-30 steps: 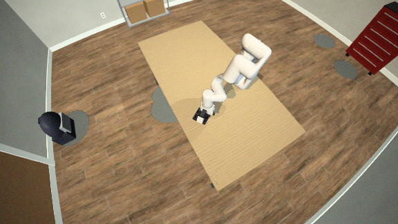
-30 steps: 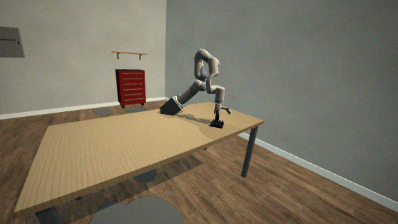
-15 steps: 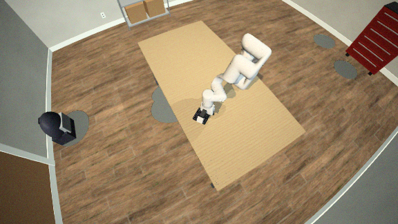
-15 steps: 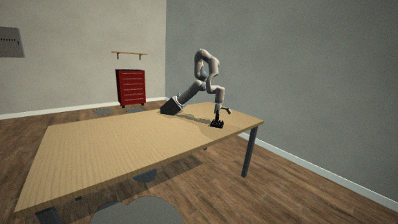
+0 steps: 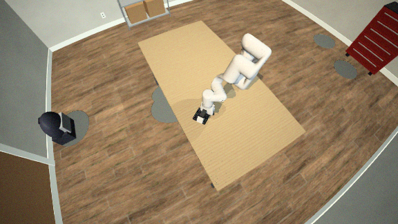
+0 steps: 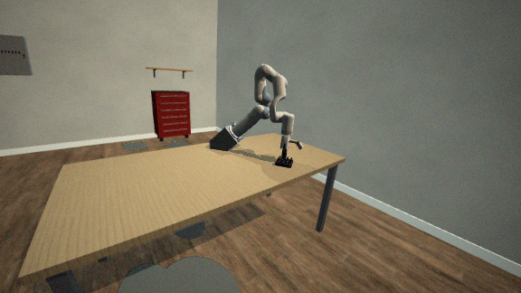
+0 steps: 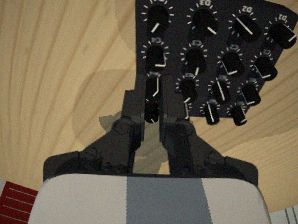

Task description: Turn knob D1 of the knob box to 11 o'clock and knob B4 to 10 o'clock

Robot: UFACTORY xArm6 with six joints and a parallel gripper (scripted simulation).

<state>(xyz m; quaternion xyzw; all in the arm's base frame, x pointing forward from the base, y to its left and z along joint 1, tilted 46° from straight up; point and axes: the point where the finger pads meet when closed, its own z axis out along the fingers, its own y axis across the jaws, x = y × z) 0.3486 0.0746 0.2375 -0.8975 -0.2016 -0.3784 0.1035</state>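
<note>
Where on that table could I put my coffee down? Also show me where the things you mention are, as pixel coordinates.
Probably the long stretch of table [image 6: 149, 190] away from the arm's black mount [image 6: 222, 139]. It's crowded at the knob box [image 6: 284, 165] [image 7: 172, 30], under the gripper [image 7: 153, 88].

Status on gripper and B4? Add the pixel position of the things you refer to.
Gripper [image 5: 204, 113] [image 6: 284, 155] [image 7: 153, 88] down at box [image 5: 205, 119] [image 6: 284, 164] [image 7: 176, 31], fingers straddling B4 [image 7: 152, 90]; grip unclear. B4 line visible. Neighbouring knobs close by.

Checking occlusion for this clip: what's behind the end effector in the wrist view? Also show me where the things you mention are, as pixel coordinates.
Behind the end effector [image 5: 201, 117] [image 6: 284, 158] [image 7: 153, 88], parts of the knob box [image 5: 195, 119] [image 6: 284, 165] [image 7: 181, 27] and wooden table [image 5: 256, 128] [image 6: 158, 190] [image 7: 65, 45] show. Its fingers hide some box surface, so anything there can't be seen.
</note>
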